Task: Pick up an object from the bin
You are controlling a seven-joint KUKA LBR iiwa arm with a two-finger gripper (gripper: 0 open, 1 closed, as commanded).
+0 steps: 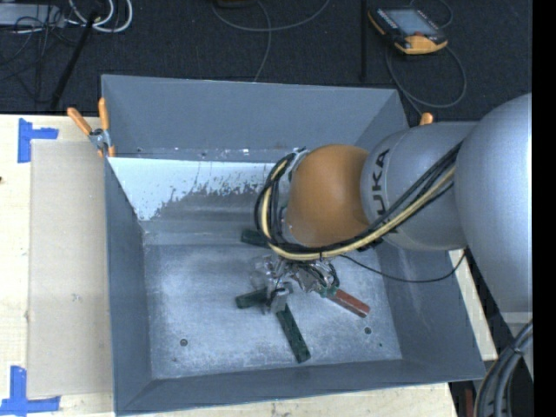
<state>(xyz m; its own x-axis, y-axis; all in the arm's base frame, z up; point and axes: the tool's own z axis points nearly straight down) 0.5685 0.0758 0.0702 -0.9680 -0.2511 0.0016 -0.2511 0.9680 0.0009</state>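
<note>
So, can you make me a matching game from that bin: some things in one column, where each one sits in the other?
Things:
1. long dark green bar
2. reddish strip
3. short dark green piece
4. orange cover

Places:
A. view's right of the gripper
B. view's left of the gripper
C. nearest the bin's front wall
D. on the arm's wrist

Pairs: 1-C, 2-A, 3-B, 4-D.

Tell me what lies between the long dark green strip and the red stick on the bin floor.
Nothing. In the camera view, the stretch between the dark green strip and the red stick is bare grey bin floor.
</note>
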